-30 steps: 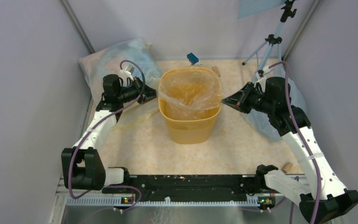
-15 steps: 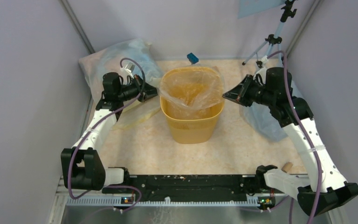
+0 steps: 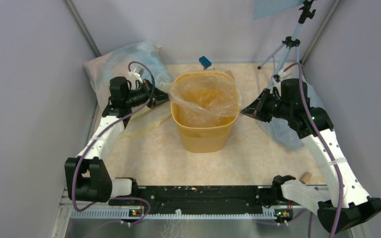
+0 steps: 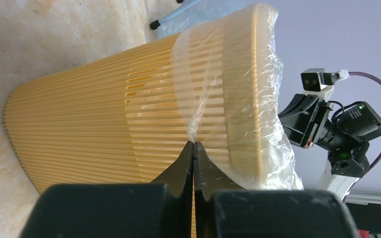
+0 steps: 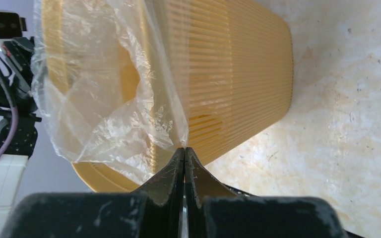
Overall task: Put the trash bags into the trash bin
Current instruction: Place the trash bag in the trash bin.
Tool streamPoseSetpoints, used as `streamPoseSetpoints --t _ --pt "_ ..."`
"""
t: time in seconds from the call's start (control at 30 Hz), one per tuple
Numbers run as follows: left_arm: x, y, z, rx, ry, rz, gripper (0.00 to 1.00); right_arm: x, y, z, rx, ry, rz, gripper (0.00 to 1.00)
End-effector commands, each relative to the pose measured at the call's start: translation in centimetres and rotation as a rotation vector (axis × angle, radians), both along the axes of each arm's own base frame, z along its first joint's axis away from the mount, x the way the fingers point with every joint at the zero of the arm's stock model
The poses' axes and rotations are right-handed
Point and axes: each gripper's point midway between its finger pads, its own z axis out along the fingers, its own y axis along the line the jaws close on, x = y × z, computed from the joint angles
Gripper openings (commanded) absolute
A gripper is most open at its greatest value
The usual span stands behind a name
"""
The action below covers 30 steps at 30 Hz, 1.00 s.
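One bin [image 3: 201,136] stands upright near the middle of the worktop [image 3: 154,153]. One bag [image 3: 203,99] sits in its mouth, with the film hanging inside and folded out over the rim on the left and right sides.

Two hands are engaged:
- The left hand [image 4: 193,144] is closed on a pinch of film at the bin's left outer wall, just below the rim.
- The right hand [image 5: 184,148] is closed on a pinch of film at the right outer wall.

Two bluish sacks lie on the worktop: one sack [image 3: 124,62] in the far left corner and one sack [image 3: 283,131] under the right arm. One tripod [image 3: 290,42] stands at the far right. One blue block [image 3: 205,62] lies behind the bin.
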Motion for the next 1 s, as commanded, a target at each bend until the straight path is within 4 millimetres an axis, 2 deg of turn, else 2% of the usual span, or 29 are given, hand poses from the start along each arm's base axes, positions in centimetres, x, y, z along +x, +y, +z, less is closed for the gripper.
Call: streamPoseSetpoints --t 0.0,0.13,0.5,0.97 --pt "-0.2 -0.6 1.9 -0.010 -0.071 -0.034 0.00 -0.9 0.2 -1.1 0.012 0.042 0.021 0.00" --pt "-0.4 -0.8 1.4 -0.006 -0.058 -0.036 0.00 -1.5 1.3 -2.3 0.053 0.079 0.081 0.00" --pt "-1.2 -1.3 -0.1 0.000 -0.038 -0.043 0.00 -1.3 2.3 -2.4 0.084 0.061 0.149 0.00" --pt "-2.0 -2.7 -1.9 0.008 -0.019 -0.073 0.00 -1.6 2.3 -4.2 0.052 0.088 0.182 0.00"
